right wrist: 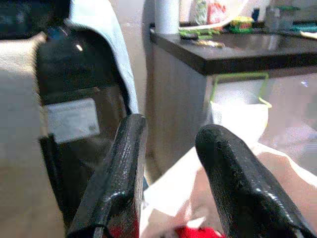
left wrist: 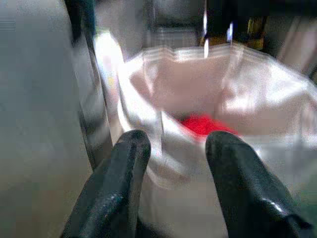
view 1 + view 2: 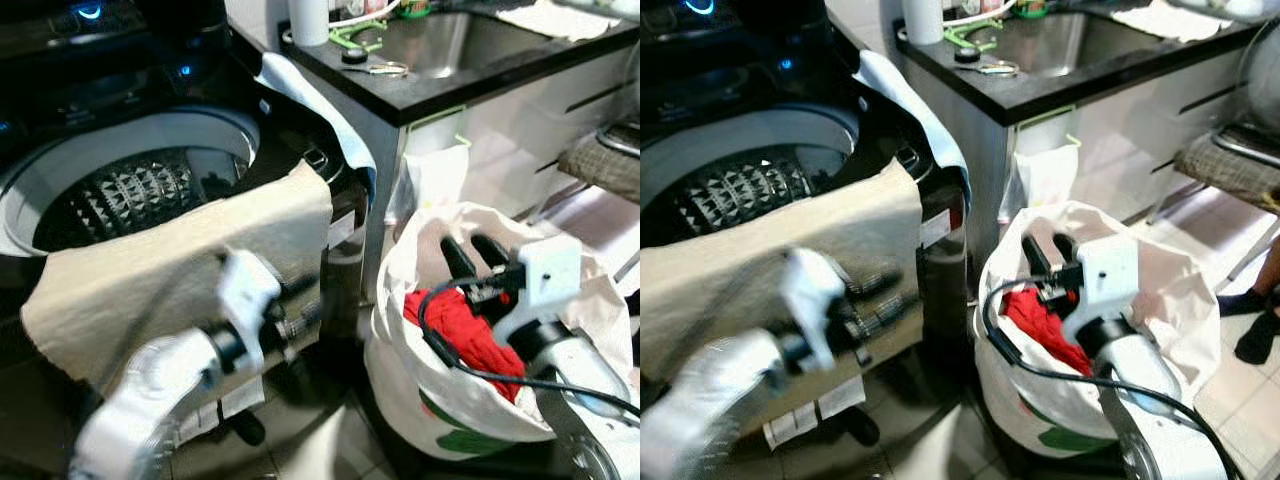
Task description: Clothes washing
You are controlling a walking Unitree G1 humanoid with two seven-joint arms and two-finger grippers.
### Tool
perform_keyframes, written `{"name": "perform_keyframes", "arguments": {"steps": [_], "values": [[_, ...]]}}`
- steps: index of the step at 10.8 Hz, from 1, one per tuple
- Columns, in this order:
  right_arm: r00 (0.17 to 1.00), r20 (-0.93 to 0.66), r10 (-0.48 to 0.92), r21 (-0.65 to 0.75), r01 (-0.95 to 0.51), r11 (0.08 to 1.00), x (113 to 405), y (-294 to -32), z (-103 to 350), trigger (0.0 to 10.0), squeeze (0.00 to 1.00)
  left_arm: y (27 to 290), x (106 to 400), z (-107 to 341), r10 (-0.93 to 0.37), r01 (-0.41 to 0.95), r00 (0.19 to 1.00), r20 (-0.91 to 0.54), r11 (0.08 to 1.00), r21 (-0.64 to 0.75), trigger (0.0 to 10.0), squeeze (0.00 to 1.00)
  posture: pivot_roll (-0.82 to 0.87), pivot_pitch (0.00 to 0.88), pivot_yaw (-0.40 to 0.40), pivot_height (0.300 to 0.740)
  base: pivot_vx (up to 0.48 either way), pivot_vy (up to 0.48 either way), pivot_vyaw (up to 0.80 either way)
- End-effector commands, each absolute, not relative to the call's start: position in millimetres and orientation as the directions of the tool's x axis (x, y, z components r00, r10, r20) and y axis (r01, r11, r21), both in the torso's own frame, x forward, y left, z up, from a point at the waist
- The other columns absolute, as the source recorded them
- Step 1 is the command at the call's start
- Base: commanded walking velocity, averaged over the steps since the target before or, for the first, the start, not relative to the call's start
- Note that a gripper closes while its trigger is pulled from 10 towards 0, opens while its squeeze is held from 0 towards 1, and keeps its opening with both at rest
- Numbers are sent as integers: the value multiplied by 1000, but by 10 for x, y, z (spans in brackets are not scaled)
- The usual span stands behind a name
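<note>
A top-loading washing machine (image 3: 130, 195) stands at the left with its drum open, and a beige cloth (image 3: 180, 260) hangs over its front rim. On the floor to its right sits a white laundry bag (image 3: 440, 400) holding a red garment (image 3: 465, 330). My right gripper (image 3: 472, 248) hovers open over the bag's mouth, just above the red garment, with nothing between its fingers. My left gripper (image 3: 890, 298), blurred, is low in front of the washer and points toward the bag. In the left wrist view this gripper (image 2: 176, 144) is open, with the bag and the red garment (image 2: 200, 124) beyond it.
A dark counter with a sink (image 3: 450, 40) runs behind the bag, with a white cylinder (image 3: 308, 20) on its corner. A pale blue cloth (image 3: 320, 105) drapes over the washer's right side. A wicker seat (image 3: 605, 160) and a person's dark-socked feet (image 3: 1255, 320) are at the right.
</note>
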State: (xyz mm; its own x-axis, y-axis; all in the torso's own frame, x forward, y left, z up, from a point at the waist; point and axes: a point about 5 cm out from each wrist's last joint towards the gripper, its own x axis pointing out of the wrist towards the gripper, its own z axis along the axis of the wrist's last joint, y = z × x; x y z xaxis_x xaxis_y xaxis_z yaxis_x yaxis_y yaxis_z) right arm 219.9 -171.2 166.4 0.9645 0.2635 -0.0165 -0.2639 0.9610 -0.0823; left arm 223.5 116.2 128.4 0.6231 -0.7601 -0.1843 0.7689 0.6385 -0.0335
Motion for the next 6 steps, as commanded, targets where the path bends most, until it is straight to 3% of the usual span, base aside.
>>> {"name": "perform_keyframes", "arguments": {"steps": [1, 3, 4, 5, 6], "values": [[967, -53, 249, -85, -253, 964, 2205, -1735, 1603, 10000, 0, 1151, 2261, 1150, -739, 773, 612, -282, 634, 19, 10000, 1000, -68, 43, 79, 740, 0, 0, 0], [970, -78, 231, -103, -238, 966, 2248, -1764, 1546, 10000, 0, 1090, 2374, 828, -655, 739, 643, -397, 666, 98, 10000, 1000, -70, 44, 77, 740, 0, 0, 0], [971, -79, 227, -101, -234, 967, 2274, -1769, 1532, 10000, 0, 1088, 2485, 721, -566, 659, 726, -390, 735, 159, 10000, 1000, -84, 45, 87, 740, 0, 0, 0], [968, -103, 228, -115, -239, 964, 2277, -1775, 1486, 10000, 0, 1097, 2522, 757, -551, 629, 759, -346, 758, 174, 10000, 1000, -86, 45, 87, 740, 0, 0, 0], [974, -157, 163, -132, -184, 974, 2223, -1913, 1324, 10000, 0, 1160, 2452, 1357, -673, 674, 738, 38, 736, -66, 10000, 518, -85, 40, 88, 740, 0, 0, 0]]}}
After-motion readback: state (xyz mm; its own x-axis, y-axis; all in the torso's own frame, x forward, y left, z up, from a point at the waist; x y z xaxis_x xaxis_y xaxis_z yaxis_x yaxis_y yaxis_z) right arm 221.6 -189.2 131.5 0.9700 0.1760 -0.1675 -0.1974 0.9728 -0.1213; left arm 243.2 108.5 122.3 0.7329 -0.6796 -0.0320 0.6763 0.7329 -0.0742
